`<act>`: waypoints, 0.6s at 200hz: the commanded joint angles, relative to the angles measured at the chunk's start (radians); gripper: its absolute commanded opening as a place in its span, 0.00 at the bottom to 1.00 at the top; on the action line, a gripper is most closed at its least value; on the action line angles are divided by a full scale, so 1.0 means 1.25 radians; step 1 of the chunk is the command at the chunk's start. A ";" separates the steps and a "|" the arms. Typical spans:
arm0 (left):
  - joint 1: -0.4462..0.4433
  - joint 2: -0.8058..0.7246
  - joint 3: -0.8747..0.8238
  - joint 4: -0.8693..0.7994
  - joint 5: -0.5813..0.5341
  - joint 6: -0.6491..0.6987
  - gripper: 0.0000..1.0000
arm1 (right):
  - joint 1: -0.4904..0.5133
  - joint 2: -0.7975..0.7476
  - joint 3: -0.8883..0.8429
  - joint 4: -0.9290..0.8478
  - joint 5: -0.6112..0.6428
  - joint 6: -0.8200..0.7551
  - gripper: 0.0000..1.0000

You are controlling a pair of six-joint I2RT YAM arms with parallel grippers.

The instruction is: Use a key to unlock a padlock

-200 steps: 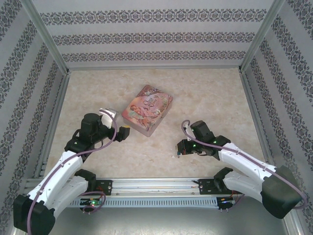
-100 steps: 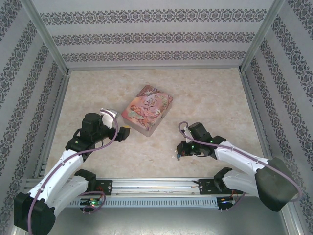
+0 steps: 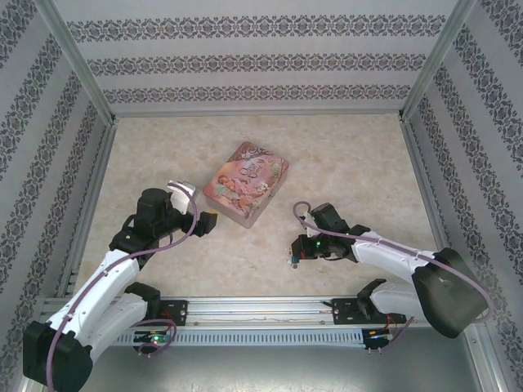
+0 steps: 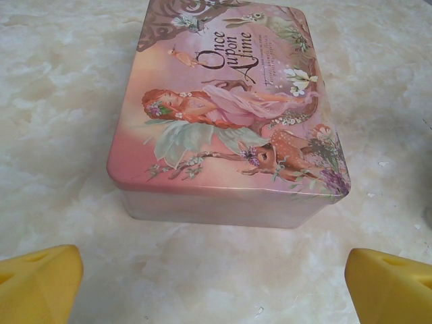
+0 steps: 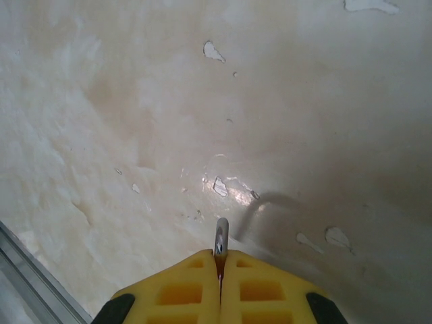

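My right gripper (image 5: 221, 255) is shut on a thin silver metal loop (image 5: 221, 233) that sticks out edge-on between its yellow fingertips, just above the marbled tabletop. It throws an arch-shaped shadow, so I take it for the padlock's shackle. The padlock's body shows small and blue beside the fingertips in the top view. In the top view the right gripper (image 3: 296, 255) hangs low near the table's front middle. The key is out of view. My left gripper (image 4: 216, 273) is open, with bare table between its yellow fingers (image 4: 37, 283). It faces the short side of a pink tin and is apart from it.
The flat pink illustrated tin box (image 3: 246, 181) lies closed at the table's middle, just ahead of the left gripper (image 3: 211, 219). Patterned walls close off three sides. A metal rail (image 3: 261, 309) runs along the near edge. The table surface (image 5: 216, 101) has small chipped flecks.
The right arm has drawn its gripper slightly left and stretched flatter over the table, still shut on the silver piece. The left arm and the tin have not moved.
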 commanded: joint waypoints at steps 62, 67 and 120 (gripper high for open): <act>0.010 0.008 0.011 0.004 0.003 0.015 0.99 | 0.011 0.023 -0.006 0.007 0.026 0.029 0.18; 0.010 0.007 0.011 0.005 0.004 0.015 0.99 | 0.010 0.020 -0.005 0.006 0.029 0.029 0.20; 0.009 0.004 0.011 0.004 -0.001 0.018 0.99 | -0.016 -0.053 0.021 -0.057 0.067 0.013 0.29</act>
